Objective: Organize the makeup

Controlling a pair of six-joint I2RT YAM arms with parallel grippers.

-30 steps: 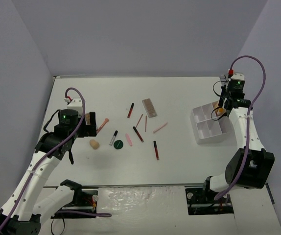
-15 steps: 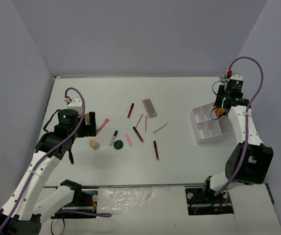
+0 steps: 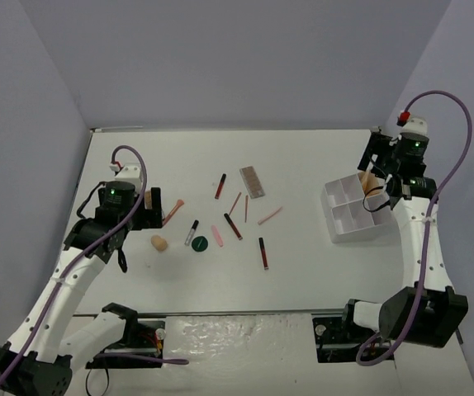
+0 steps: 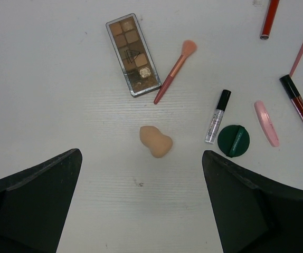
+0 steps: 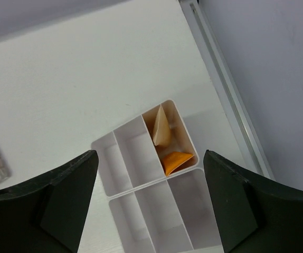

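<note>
White plastic tray point(image 5: 157, 221), six compartments, on the right side of the table point(image 3: 319, 157).

Count in the tray: two. A beige wedge point(image 5: 162, 126) and an orange wedge point(image 5: 175, 161) share the far right corner compartment, touching.

Count loose on the table, left of centre:
- brown palettes, two: far palette point(image 3: 253, 181) and near palette point(image 4: 133, 54)
- dark-red sticks point(image 3: 233, 225), three
- thin pink pencils point(image 3: 270, 215), three
- one each: pink brush point(image 4: 175, 71), beige sponge point(image 4: 155, 141), green disc point(image 4: 233, 140), clear tube with black cap point(image 4: 217, 116), pale pink stick point(image 4: 266, 123)

The clear tube touches the disc's edge. The brush lies just beside the near palette.

Left gripper point(image 4: 140, 161): spread fully and holding nothing, hovering above the sponge.

Right gripper point(image 5: 150, 154): released, with its fingers wide apart, high above the tray and holding nothing.

Change against one second back: the right gripper was then high above the corner compartment, with something orange at its tips. It has since lifted higher and spread. The left arm has barely shifted. The loose items lie where they did.
</note>
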